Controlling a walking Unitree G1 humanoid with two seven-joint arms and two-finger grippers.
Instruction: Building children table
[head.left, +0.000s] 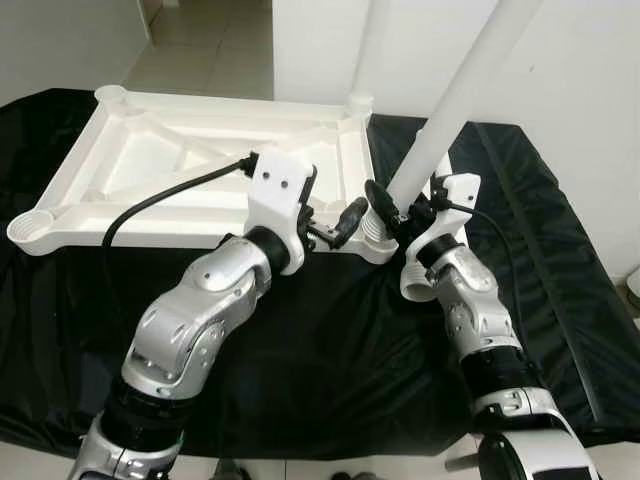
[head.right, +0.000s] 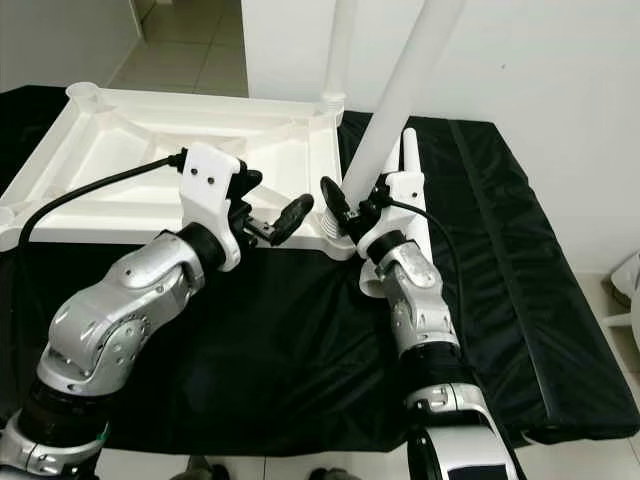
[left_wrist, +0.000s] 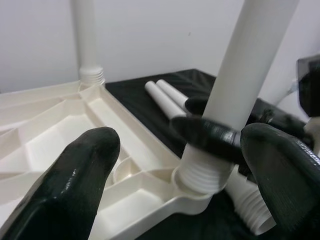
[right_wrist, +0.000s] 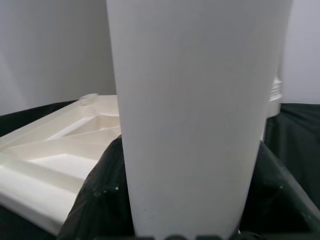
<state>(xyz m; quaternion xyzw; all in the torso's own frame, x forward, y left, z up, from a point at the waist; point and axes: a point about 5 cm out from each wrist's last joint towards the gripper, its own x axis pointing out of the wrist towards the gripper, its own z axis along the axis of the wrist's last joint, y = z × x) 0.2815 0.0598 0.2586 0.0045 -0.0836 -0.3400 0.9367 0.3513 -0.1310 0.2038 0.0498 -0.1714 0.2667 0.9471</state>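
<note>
The white children's tabletop (head.left: 200, 160) lies upside down on a black padded mat (head.left: 330, 330), ribs facing up. At its near right corner, a white leg (head.left: 455, 95) stands tilted in the socket, and the right gripper (head.left: 392, 215) has its jaws clenched around the leg just above the threaded end. The left gripper (head.left: 340, 222) hovers just beside that corner, jaws spread apart. Another leg (head.left: 372, 50) already stands in the far right corner. Two spare legs (left_wrist: 167, 97) lie on the mat beyond.

White tabletop (head.left: 190, 160) upside down, white leg (head.left: 455, 100) in near corner socket
</note>
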